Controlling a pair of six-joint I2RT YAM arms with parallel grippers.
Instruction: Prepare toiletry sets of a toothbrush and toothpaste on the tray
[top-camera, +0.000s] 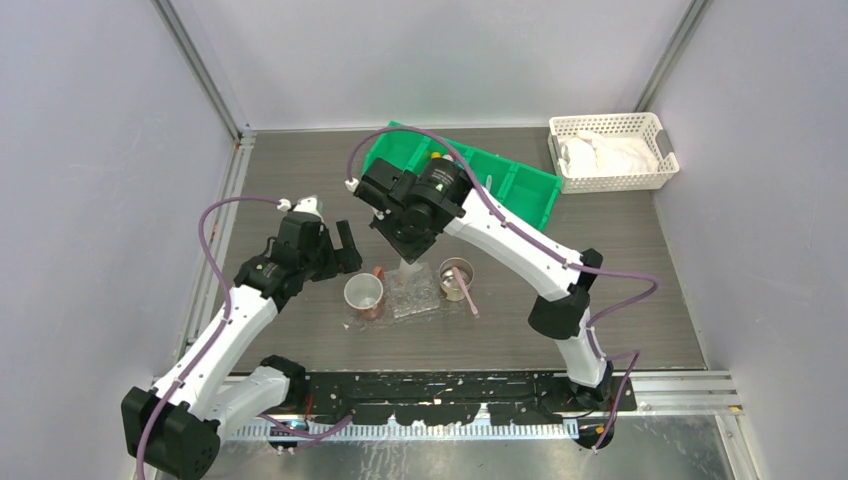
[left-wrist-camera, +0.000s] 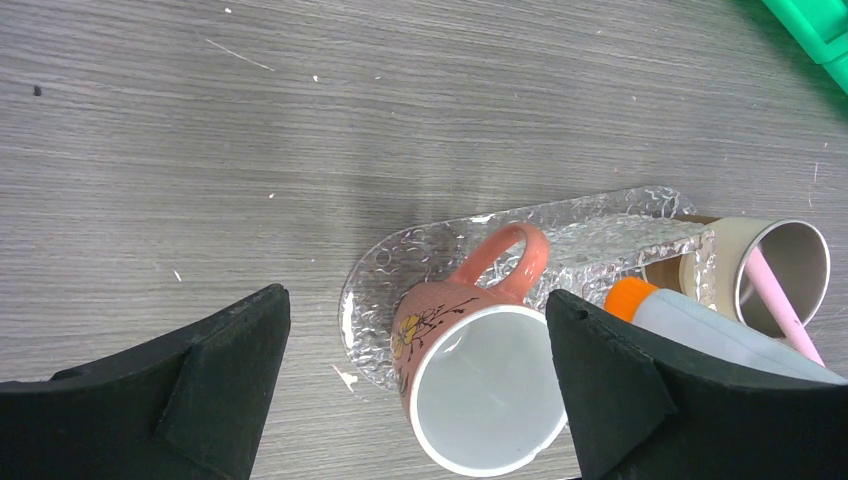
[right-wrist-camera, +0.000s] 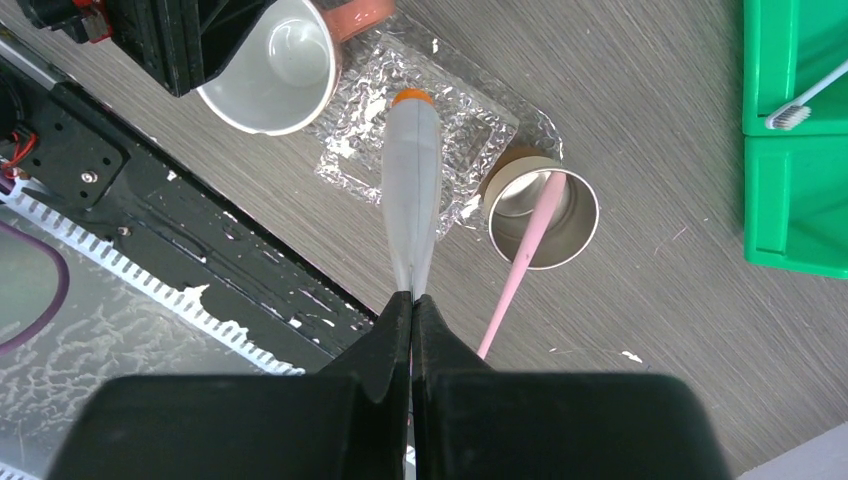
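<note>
Your right tool (right-wrist-camera: 412, 300) pinches the tube (right-wrist-camera: 412, 170) by its tail, cap down above the tray (right-wrist-camera: 460, 110) between mug (right-wrist-camera: 270, 60) and cup (right-wrist-camera: 515, 205); left tool (left-wrist-camera: 415, 330) hangs spread; keep the cap over the tray, lower straight.

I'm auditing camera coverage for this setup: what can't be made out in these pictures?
Top view: the right arm covers part of the green bin.
Top view: the white basket's contents are too small to identify.
Right wrist view: seen from above, whether the toothpaste touches the tray is unclear.
</note>
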